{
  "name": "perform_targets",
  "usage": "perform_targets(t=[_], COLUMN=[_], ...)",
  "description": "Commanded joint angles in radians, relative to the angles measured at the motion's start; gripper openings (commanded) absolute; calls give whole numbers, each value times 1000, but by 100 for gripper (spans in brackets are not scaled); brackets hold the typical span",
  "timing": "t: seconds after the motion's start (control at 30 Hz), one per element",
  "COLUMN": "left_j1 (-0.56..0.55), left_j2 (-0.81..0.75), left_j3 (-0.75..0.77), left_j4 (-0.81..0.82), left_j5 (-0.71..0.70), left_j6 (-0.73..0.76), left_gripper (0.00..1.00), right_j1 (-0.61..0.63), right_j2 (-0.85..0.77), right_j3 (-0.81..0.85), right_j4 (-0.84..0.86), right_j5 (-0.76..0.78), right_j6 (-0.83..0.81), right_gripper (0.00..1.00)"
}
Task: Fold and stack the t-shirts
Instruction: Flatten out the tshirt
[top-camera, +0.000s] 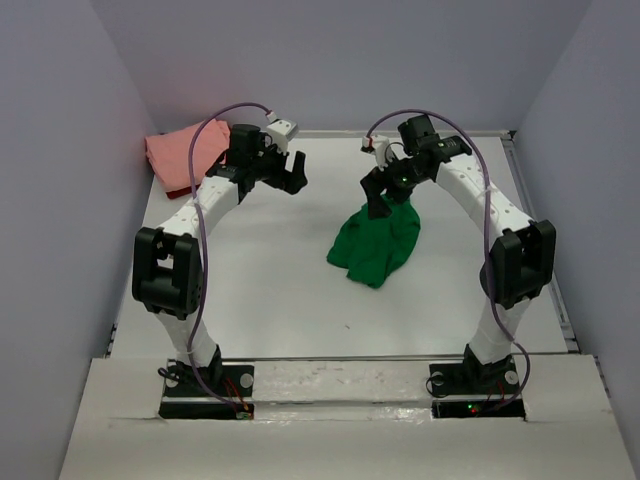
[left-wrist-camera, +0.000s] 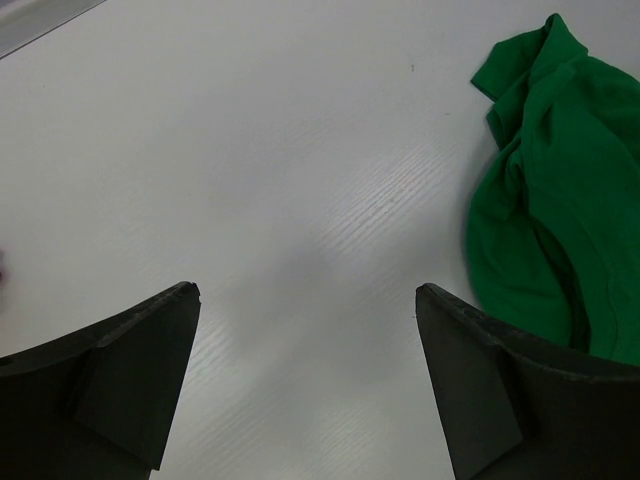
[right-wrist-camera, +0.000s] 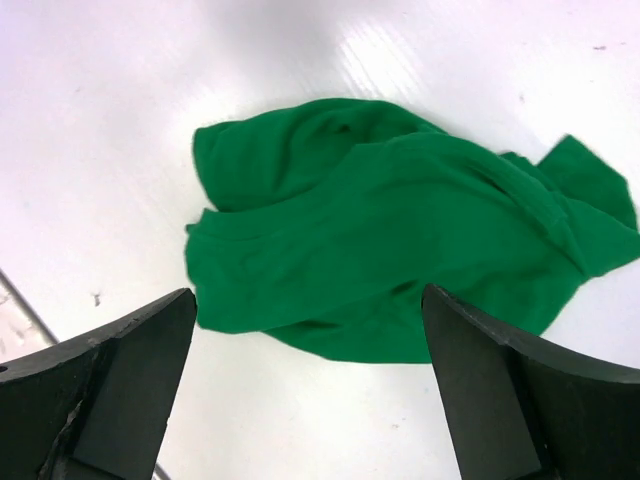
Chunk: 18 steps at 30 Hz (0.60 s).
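Green tee (top-camera: 375, 245) looks soft, floppy, light – I'd pinch a sleeve or hem edge – left gripper (top-camera: 291, 180) and right gripper (top-camera: 378, 200) both gape wide, empty

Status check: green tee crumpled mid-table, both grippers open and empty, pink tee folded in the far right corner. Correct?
One error: the pink tee lies folded in the far left corner, not the right, as the top external view shows. The rest stands: the green tee is crumpled mid-table, and the left gripper and right gripper are both open and empty.
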Motion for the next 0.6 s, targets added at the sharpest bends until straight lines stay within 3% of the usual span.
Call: perform_targets(t=[0.0, 0.33, 0.57], left_j1=[16, 23, 9], left_j2=[-51, -56, -51], left_j3=[0, -9, -40], left_j4=[27, 20, 23], left_j5=[-2, 4, 21], left_j6=[5, 5, 4], left_gripper=[99, 99, 99], right_j1=[16, 67, 119], right_j2=[-57, -40, -9], right_j3=[10, -50, -164], right_j4=[-71, -194, -110], right_j5=[-91, -134, -19], right_j6=[-14, -98, -107], right_gripper=[100, 100, 100])
